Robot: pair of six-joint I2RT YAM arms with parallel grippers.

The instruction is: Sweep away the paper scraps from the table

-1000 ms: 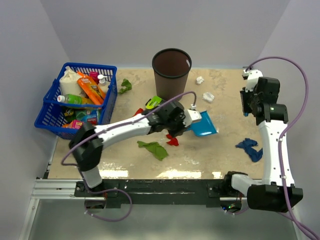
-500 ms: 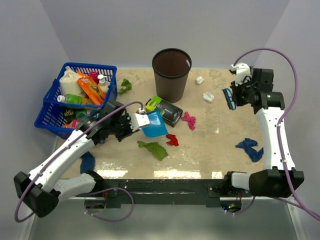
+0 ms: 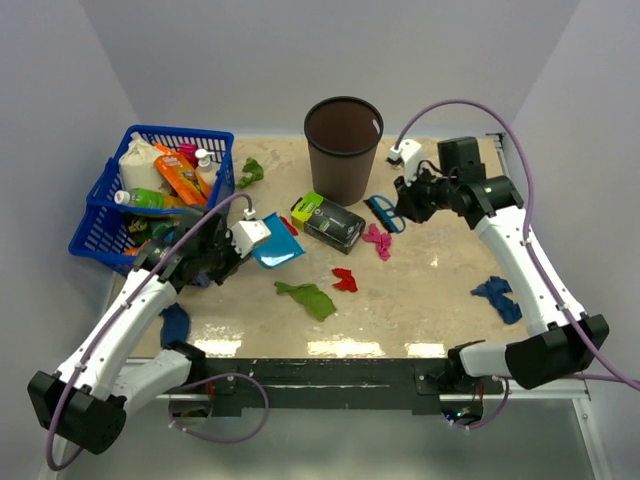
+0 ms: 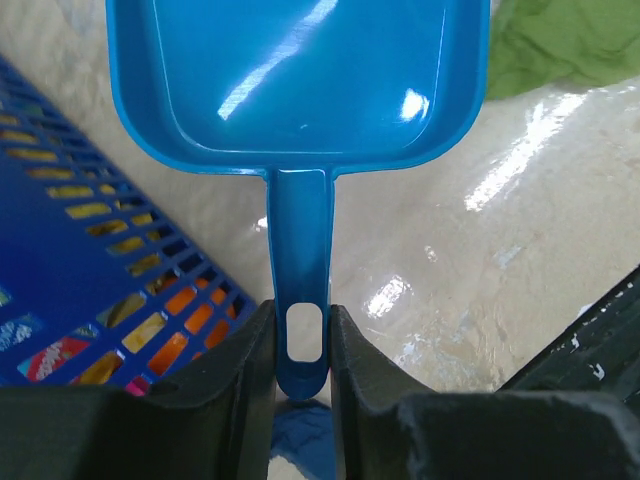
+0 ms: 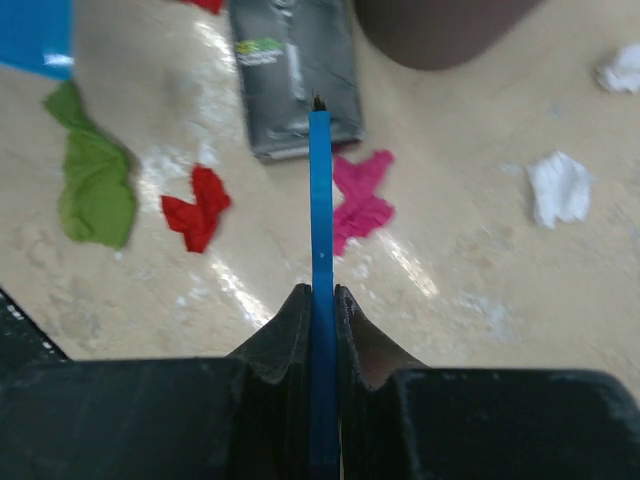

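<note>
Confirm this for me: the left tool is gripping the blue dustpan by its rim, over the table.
Not by the rim. The left tool is gripping the blue dustpan by the end of its handle, over the table. The left wrist view shows this.

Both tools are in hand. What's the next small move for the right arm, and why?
Probably move the right gripper on to the left, past the pink scrap, toward the dustpan. The brush is poised beside that scrap, and the left gripper holds the dustpan open toward it.
</note>
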